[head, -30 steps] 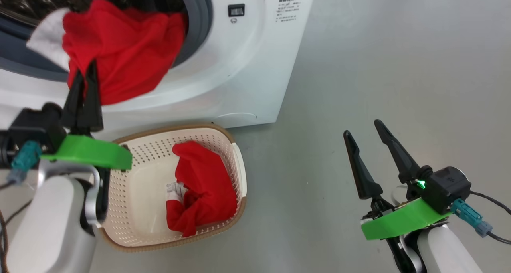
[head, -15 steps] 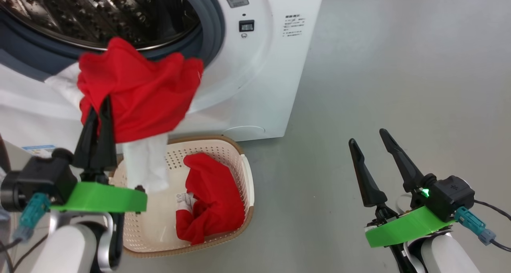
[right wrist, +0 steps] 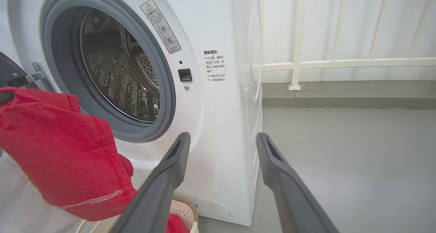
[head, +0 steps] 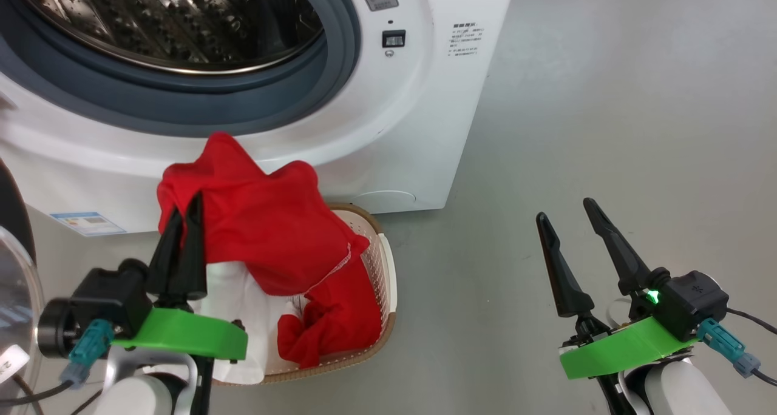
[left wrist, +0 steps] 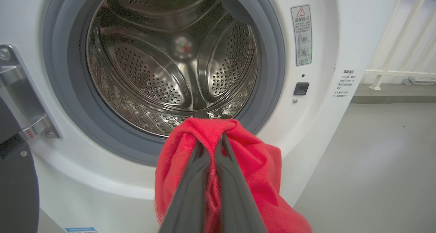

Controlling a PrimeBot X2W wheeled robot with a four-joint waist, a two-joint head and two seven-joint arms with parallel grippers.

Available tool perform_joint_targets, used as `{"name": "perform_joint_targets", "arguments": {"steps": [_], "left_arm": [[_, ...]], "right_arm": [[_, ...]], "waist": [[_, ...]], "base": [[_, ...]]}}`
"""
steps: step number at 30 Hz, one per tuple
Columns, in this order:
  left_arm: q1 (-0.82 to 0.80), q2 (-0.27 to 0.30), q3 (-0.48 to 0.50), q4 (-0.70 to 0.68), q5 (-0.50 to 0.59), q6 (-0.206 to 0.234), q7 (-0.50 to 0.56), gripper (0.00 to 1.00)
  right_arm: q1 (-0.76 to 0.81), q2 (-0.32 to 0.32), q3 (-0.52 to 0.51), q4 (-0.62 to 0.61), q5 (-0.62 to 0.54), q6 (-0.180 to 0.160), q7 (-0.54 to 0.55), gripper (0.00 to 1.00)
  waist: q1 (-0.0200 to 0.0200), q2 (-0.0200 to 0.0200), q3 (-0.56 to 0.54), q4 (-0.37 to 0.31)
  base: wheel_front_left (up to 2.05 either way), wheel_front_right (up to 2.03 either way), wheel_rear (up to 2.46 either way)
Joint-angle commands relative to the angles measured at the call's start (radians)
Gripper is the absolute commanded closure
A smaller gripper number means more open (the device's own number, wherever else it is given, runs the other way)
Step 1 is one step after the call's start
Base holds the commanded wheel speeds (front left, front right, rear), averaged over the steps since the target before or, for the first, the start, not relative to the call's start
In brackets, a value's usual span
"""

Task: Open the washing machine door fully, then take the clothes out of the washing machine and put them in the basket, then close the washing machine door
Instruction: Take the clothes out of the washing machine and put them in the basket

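**Fingers of left gripper (head: 188, 207) clamped on soft bright red garment (head: 267, 233)**

The two long dark fingers were pressed together with a fold of the garment pinched between them, as the left wrist view showed close up. The cloth hung from the tips in a loose bunch, outside the machine's opening. It draped down to the right over the small cream perforated plastic basket (head: 375, 263) with its brown woven-look rim. A white strip of fabric (head: 243, 306) trailed below it into the basket, where a second crumpled red garment (head: 334, 321) lay against the right wall. The basket stood on the grey floor (head: 607, 111), just on the near side of the big white front-loading washing machine (head: 425, 130). The steel perforated drum (head: 170, 20) showed through the open mouth, ringed by the grey rubber gasket (head: 182, 108). The round black-rimmed glass door (head: 18, 306) stood swung open at the left edge. Well to the right, the right gripper (head: 566, 212) hung over the floor, its fingers spread wide apart and holding nothing.
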Motion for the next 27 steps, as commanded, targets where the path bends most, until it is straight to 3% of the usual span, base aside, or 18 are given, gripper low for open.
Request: {"name": "perform_joint_targets", "arguments": {"steps": [1, 27], "left_arm": [[-0.005, 0.016, 0.036, -0.012, -0.012, -0.006, -0.013, 1.00], [-0.241, -0.121, -0.003, 0.773, -0.110, -0.172, -0.139, 1.00]], "right_arm": [[-0.003, 0.001, 0.028, -0.028, -0.009, 0.006, -0.006, 0.00], [-0.044, 0.001, 0.045, -0.017, -0.026, 0.006, -0.006, 0.00]], "waist": [[0.0000, 0.0000, 0.003, -0.001], [0.0000, 0.0000, 0.134, -0.042]], "base": [[0.00, 0.00, 0.00], [0.00, 0.00, 0.00]]}}
